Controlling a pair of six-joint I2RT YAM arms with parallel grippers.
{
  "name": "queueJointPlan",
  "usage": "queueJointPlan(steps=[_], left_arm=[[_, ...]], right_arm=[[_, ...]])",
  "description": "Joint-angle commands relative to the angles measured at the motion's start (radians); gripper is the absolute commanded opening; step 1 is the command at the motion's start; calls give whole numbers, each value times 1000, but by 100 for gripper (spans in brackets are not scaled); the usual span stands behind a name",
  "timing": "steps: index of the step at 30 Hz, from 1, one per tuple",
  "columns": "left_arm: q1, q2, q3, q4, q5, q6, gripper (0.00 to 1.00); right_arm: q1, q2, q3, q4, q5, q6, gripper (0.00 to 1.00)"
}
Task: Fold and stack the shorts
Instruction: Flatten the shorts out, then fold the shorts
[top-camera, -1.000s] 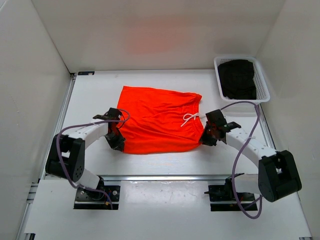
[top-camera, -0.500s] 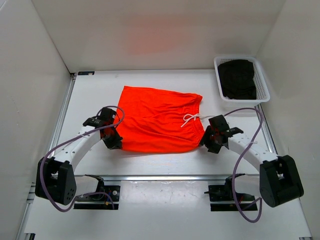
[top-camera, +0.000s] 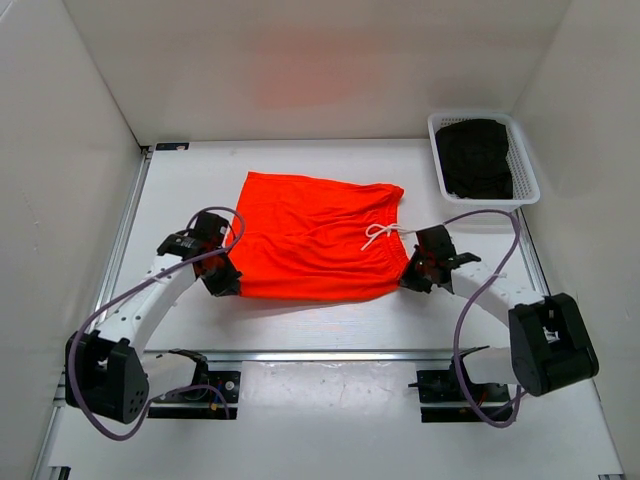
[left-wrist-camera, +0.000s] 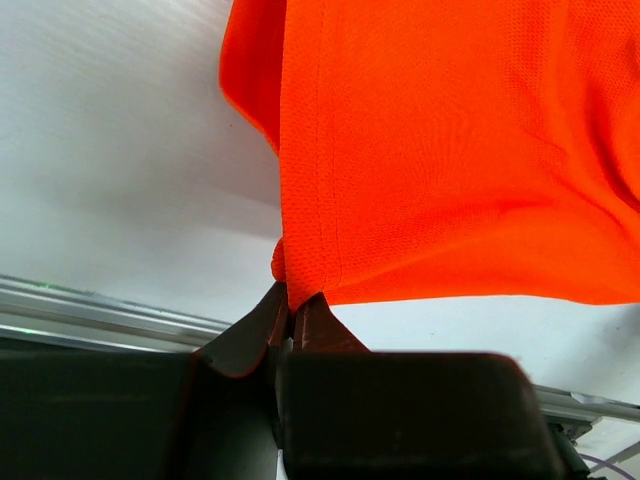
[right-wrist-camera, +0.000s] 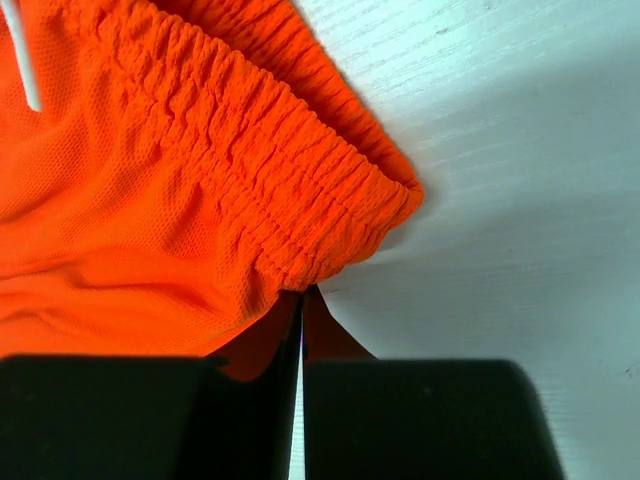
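- On the white worktop (top-camera: 180, 200), in its middle, the shorts (top-camera: 318, 238) lie spread out between the two arms, waistband to the right and leg hems to the left.
- A white drawstring (top-camera: 380, 235) lies knotted on the cloth near the waistband.
- At the near left corner of the shorts sits the left claw (top-camera: 222, 280), raised above the worktop.
- From the left wrist, the left claw (left-wrist-camera: 293, 318) is clenched with the hem corner of the shorts (left-wrist-camera: 450, 150) pinched between its tips; the cloth bunches a little just above them.
- At the near right corner, beside the waistband, sits the right claw (top-camera: 412, 278).
- From the right wrist, the right claw (right-wrist-camera: 302, 310) is clenched tight, its tips meeting right at the lower edge of the gathered waistband (right-wrist-camera: 270, 190). The edge of the cloth is caught between them.
- Far right at the back stands a white basket (top-camera: 530, 170), well apart from the shorts, with dark cloth (top-camera: 476, 158) folded inside.
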Motion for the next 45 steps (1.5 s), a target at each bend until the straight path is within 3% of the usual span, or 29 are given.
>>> queueJointPlan(steps=[1,10,18,25,29,34,35,36,38,39,40,42,43,45], left_arm=[[16,-54,63,-45,-26,2,10],[16,-133,142,-138,-48,-17,10],[16,-113,333,-178,-59,-6,10],[27,178,628,-148,-138,64,10],[50,454,810,-94,-129,74,10],[85,831,1311,-120,-105,126,10],[85,972,1397,-137,-62,143,14],[105,1048,1582,-160,-39,152,41],[122,1171,1723,-187,0,152,58],[140,1232,1746,-168,68,152,64],[140,1232,1733,-152,98,152,72],[149,1173,1658,-125,97,170,78],[149,1133,1542,-91,80,179,81],[149,1005,1420,-68,55,218,80]], right_arm=[[7,-83,-20,-76,3,4,0],[27,-503,-91,-444,25,74,0],[27,-574,79,-607,121,39,0],[27,-283,372,-578,238,-53,0],[27,-94,518,-487,263,-110,0],[-19,228,751,-410,287,-144,0],[-29,275,840,-394,287,-144,0],[-52,367,883,-380,275,-153,6],[-74,447,958,-342,244,-167,33],[-86,501,1018,-341,244,-167,67],[-86,512,1032,-341,235,-167,78],[-86,486,1019,-341,224,-190,82],[-86,466,965,-341,224,-203,84],[-86,385,890,-341,224,-203,84]])
